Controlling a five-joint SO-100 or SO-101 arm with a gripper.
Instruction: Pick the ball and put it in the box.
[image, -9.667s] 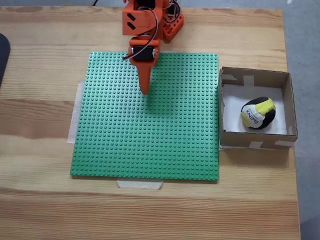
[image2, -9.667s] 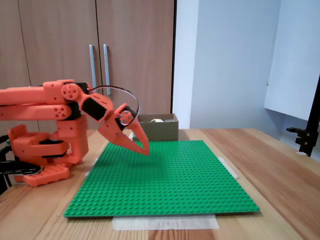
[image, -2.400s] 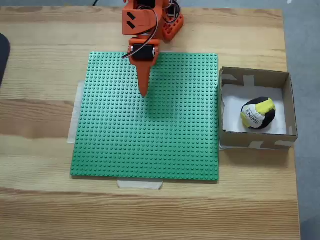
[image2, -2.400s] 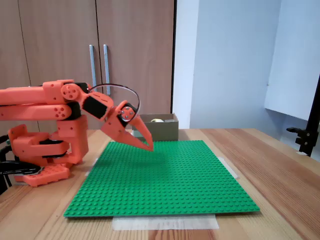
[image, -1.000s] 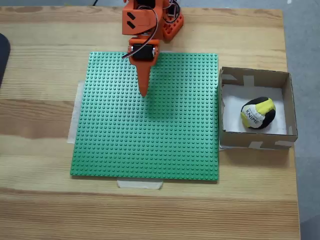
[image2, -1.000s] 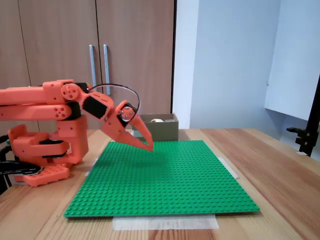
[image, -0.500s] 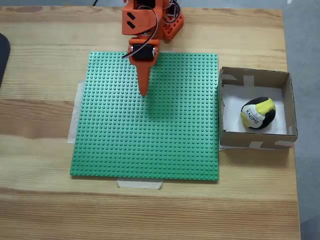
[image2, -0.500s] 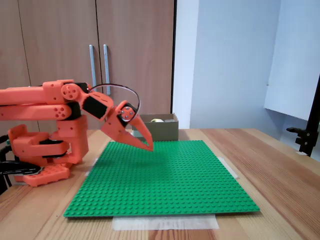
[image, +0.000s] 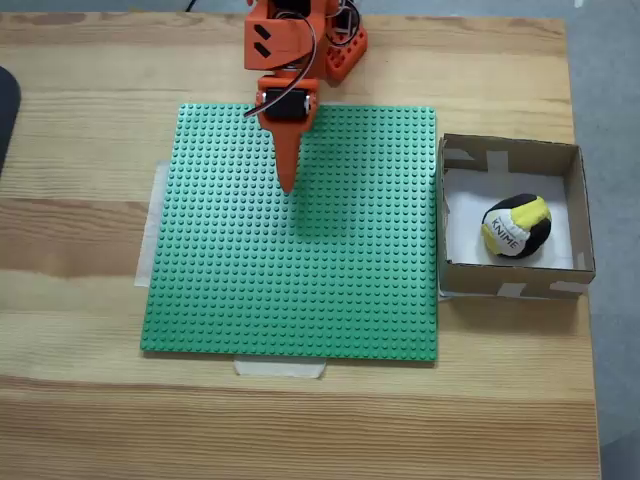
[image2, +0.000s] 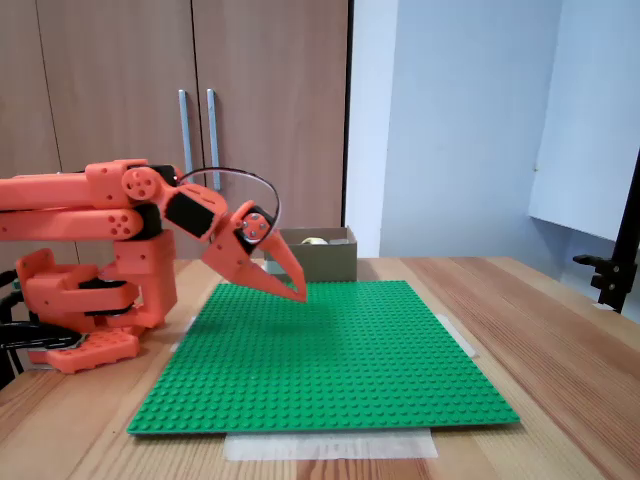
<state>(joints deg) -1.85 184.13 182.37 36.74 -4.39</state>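
Nothing has moved; the closed gripper (image: 288, 186) hovers empty; from above, the ball (image: 516, 226) sits in the box (image: 507, 153).

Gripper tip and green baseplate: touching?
Apart. In a fixed view from the side, the gripper hangs above the green baseplate, with a clear gap under its tip.

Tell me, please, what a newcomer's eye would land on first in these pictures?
Probably the big green studded baseplate taped flat on the wooden table, with the orange arm reaching over its far edge, its gripper shut and pointing down above the plate. Next, the ball of yellow, black and white panels, lying inside the brown cardboard box just off the plate's right edge in the fixed view from above.
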